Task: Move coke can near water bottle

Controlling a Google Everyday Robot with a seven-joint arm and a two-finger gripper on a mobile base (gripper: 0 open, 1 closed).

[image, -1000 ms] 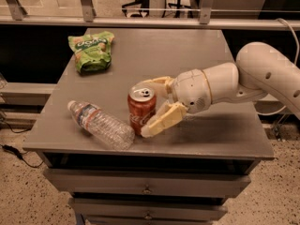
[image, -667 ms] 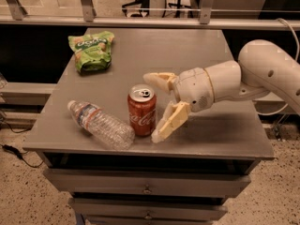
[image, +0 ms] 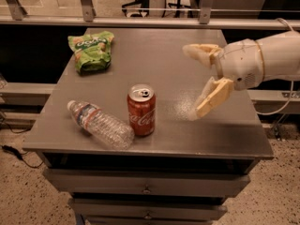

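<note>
The gripper (image: 193, 82) has backed off from the coke can (image: 141, 109). A second ago it bracketed the can; now it hangs spread wide and empty, well to the can's right, above the tabletop (image: 154, 60). The can stands upright on its own. Just to its left the water bottle (image: 101, 124) lies on its side, its base end by the can (touching or a hair apart, hard to tell). The placement looks done. Count: one can, one bottle, one green snack bag (image: 91, 50) far behind the can, one gripper.
</note>
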